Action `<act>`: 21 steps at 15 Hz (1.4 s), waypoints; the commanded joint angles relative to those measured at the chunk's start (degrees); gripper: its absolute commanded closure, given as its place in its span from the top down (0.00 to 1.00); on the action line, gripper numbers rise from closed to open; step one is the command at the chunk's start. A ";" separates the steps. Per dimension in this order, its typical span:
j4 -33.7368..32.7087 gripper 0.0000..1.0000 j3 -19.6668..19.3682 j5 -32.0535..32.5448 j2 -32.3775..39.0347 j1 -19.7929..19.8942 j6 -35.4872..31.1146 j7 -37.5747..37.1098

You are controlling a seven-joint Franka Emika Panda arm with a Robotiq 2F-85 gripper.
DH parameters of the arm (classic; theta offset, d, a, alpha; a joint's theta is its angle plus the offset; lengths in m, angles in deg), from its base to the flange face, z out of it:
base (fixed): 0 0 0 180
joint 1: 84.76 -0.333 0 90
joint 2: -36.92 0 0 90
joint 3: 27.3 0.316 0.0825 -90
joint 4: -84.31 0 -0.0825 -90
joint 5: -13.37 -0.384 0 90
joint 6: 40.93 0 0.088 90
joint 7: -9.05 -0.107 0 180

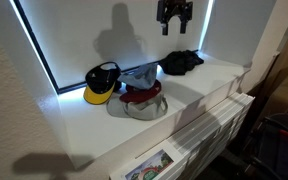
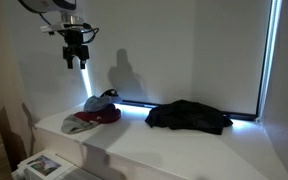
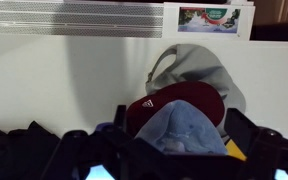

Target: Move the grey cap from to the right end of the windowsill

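**Q:** Where is your pincer at this moment?

**A:** My pincer hangs high in the air in front of the drawn blind, well above the windowsill. Its two fingers are spread with a clear gap between them, and nothing is in them.

**Q:** And the grey cap?

**A:** The grey cap lies on the windowsill at the bottom of a small pile of caps, far below me, and I am not touching it. In the wrist view it is the cap nearest the room-side edge of the sill. A dark red cap overlaps it, and a blue cap sits on the red one, toward the window.

**Q:** What else is on the sill?

**A:** A yellow and black cap rests against the pile on the window side. A black bundle lies apart from the pile, farther along the sill; I cannot tell whether it is a cap or a cloth.

**Q:** And around it?

**A:** Bright light shows along the edges of the blind. A white radiator stands under the sill, and a printed picture lies just below the sill's front edge.
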 commanded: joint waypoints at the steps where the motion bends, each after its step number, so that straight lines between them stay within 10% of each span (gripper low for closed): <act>1: -0.50 1.00 -0.19 0.01 0.35 -0.02 0.22 0.01; 6: 0.63 1.00 3.70 2.35 4.74 -4.96 -11.79 -5.63; 10: -3.26 1.00 3.92 16.37 14.00 -11.86 -20.06 -18.05; 16: -2.94 1.00 3.21 15.24 14.25 -12.87 -20.18 -18.14; 21: -6.08 1.00 -3.07 22.42 16.81 -12.51 -35.11 -30.25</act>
